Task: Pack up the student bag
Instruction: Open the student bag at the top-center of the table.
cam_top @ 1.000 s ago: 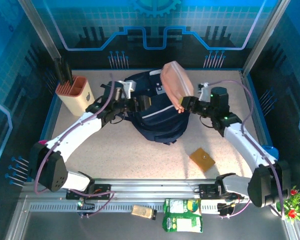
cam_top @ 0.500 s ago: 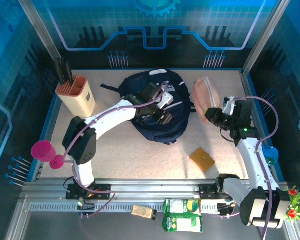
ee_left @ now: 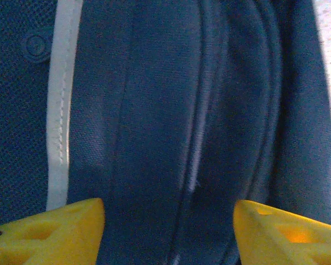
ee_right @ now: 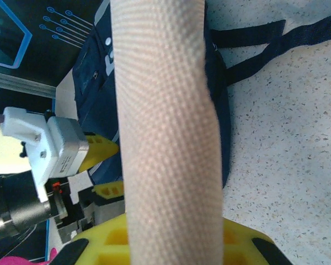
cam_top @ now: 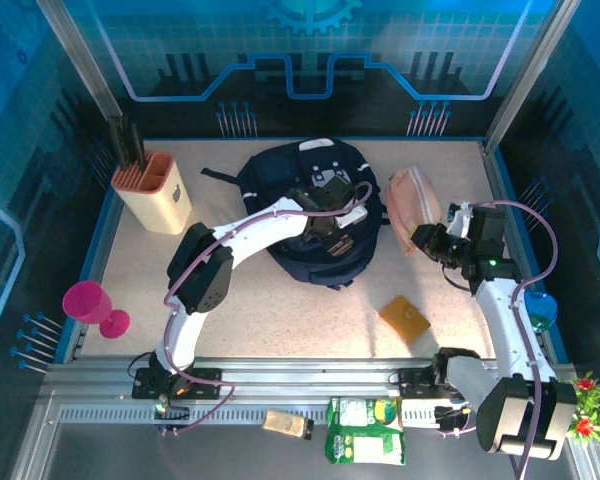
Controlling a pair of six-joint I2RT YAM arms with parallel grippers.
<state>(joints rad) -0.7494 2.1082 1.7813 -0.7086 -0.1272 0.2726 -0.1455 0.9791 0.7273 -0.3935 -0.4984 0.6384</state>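
The student bag [cam_top: 300, 180] is a dark navy backpack with white piping, lying in the middle of the table. My left gripper [cam_top: 330, 232] is low over its right half. In the left wrist view its yellow fingertips [ee_left: 55, 229] stand apart, and the left gripper [ee_left: 168, 232] is open over a zip line in the navy fabric [ee_left: 154, 110]. My right gripper [cam_top: 422, 238] is shut on a pink fabric pouch [cam_top: 412, 197], held upright just right of the bag. In the right wrist view the pouch [ee_right: 165, 121] rises from the right gripper [ee_right: 171, 245], with the bag [ee_right: 96, 72] behind.
A beige knife block [cam_top: 152, 190] stands at the back left, and a pink goblet [cam_top: 92, 305] at the left edge. A tan square [cam_top: 405, 318] lies on the table front right. Green packets [cam_top: 365, 430] and a small beige item [cam_top: 287, 424] rest by the front rail.
My left gripper swung from the bag's left side across to its right half, its jaws narrowing. My right gripper carried the pink pouch from above the bag down to its right.
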